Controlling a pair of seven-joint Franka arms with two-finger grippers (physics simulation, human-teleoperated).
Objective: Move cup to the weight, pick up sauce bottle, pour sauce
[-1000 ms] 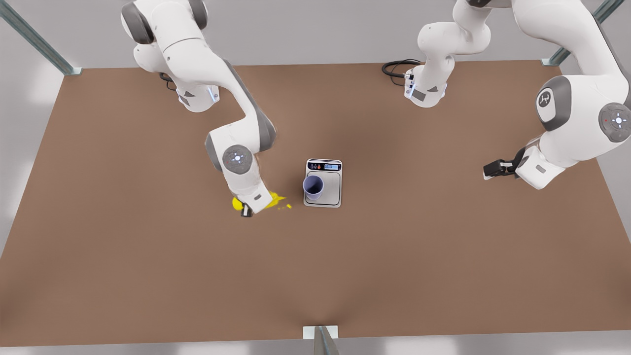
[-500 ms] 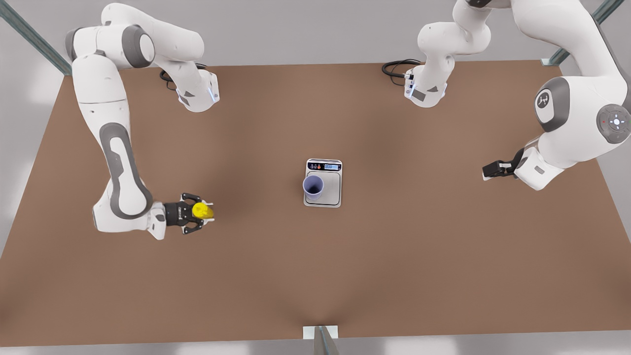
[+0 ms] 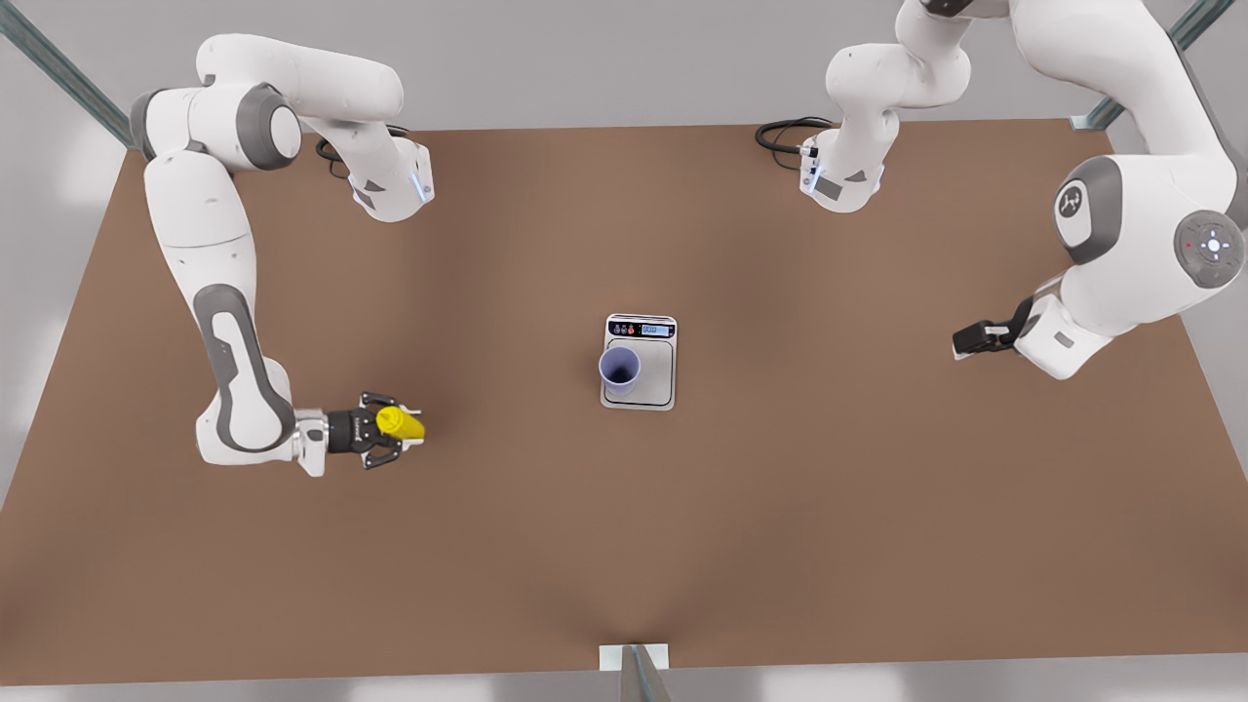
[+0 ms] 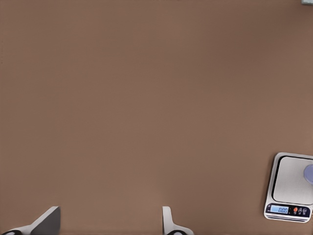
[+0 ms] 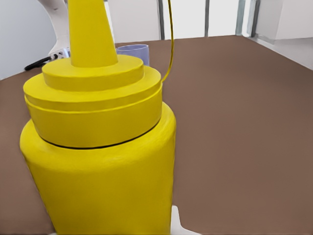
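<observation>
At the front view's left, my right gripper (image 3: 408, 438) pinches the sauce bottle (image 3: 400, 423), held upright above the table (image 3: 780, 526), well apart from the weight (image 3: 643, 363). The cup (image 3: 619, 370) stands on the weight's left part, mid-table. At the front view's right, my left gripper (image 3: 960, 341) waits above the table, fingers (image 4: 46, 223) spread and holding nothing.

A brown table (image 3: 799, 526) spread across the scene under grey walls. Metal frame struts (image 3: 68, 78) slanted at its far corners, and another strut (image 3: 636, 671) stood at its near edge. A black cable (image 3: 780, 135) coiled on the far side.
</observation>
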